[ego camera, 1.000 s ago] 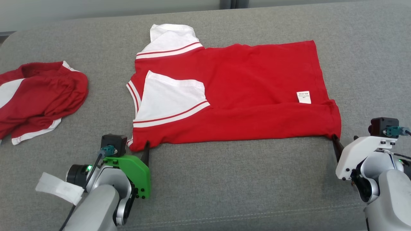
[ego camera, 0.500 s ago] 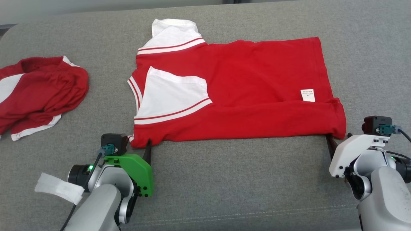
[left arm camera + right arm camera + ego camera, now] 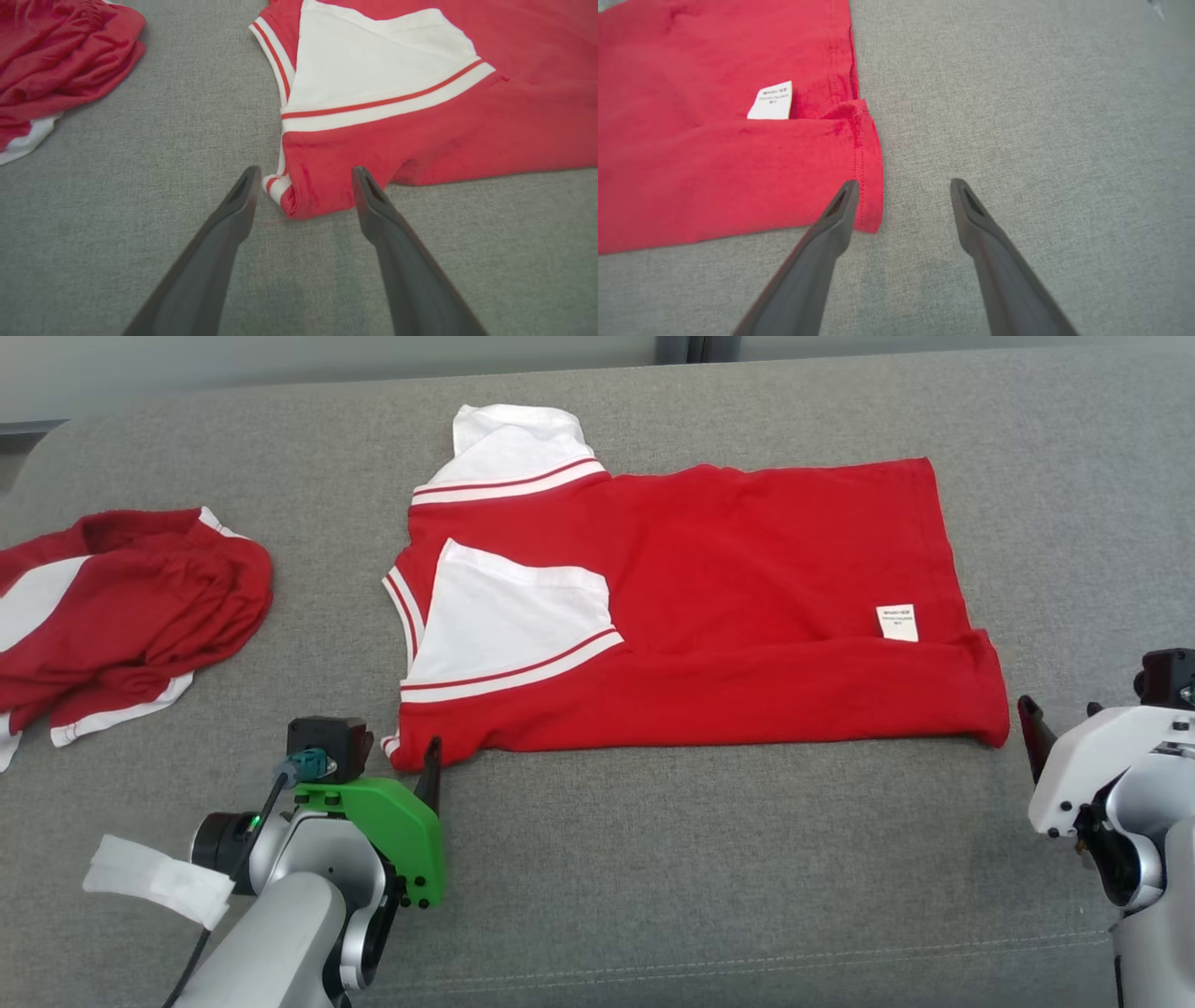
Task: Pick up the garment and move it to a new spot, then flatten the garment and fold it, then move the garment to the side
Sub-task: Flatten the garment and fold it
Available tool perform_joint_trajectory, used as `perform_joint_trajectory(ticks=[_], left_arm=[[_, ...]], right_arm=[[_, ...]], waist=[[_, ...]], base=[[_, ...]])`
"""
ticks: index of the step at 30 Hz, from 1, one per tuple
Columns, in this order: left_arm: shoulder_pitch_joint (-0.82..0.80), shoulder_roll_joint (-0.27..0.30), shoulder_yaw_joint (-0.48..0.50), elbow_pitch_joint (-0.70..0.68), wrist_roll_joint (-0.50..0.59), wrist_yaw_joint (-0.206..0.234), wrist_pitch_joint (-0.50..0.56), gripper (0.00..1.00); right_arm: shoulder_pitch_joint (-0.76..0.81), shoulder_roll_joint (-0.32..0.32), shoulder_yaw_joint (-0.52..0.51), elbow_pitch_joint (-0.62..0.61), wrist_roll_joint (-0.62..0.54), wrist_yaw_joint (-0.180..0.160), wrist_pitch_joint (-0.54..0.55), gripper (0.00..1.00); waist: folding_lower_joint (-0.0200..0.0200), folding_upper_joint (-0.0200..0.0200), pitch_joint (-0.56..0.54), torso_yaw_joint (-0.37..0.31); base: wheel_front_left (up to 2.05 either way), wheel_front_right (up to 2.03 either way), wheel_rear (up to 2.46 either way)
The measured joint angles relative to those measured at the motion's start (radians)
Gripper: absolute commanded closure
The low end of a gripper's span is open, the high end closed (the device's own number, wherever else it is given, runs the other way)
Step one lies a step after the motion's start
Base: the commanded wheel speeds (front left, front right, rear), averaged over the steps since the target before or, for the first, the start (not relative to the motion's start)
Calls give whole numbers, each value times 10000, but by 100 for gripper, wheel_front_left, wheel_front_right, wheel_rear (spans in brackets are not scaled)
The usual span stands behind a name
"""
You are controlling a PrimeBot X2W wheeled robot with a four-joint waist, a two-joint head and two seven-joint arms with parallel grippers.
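In the head view, the red garment (image 3: 728,607) is laid flat at the middle of the grey padded surface (image 3: 653,877). Its white sleeve panels are turned toward the robot's left, and a small white label (image 3: 897,622) sits near its right end. The left arm is bent low at the lower left. The left gripper (image 3: 428,773) is set at the garment's near left corner, with one dark finger showing against the hem. The right arm is held at the lower right edge, and the right gripper (image 3: 1034,737) is parked just beside the near right corner. A second red-and-white garment (image 3: 131,607) is left crumpled at the far left.

In the left wrist view, the fingers (image 3: 224,233) are spread wide. The near left corner is framed between the tips and nothing is pinched.

In the right wrist view, the jaws are again held wide apart. One fingertip (image 3: 840,205) is seen over the hem at the corner and the other over bare grey fabric. Contact cannot be told, and nothing is gripped.
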Motion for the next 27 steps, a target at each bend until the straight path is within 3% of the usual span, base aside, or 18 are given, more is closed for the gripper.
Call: perform_joint_trajectory(ticks=[9,20,27], left_arm=[[95,79,84,-305,-96,199,125,0],[-568,-163,38,368,-138,52,100,0],[-732,-305,-21,640,-245,234,631,0]], right_arm=[[204,284,-290,-972,-29,0,470,0],[-404,566,-8,261,-174,0,161,0],[-693,585,-12,846,-232,0,-63,0]], waist=[[0,0,174,30],[0,0,843,62],[-1,0,996,102]], base=[[0,0,0],[0,0,0],[0,0,0]])
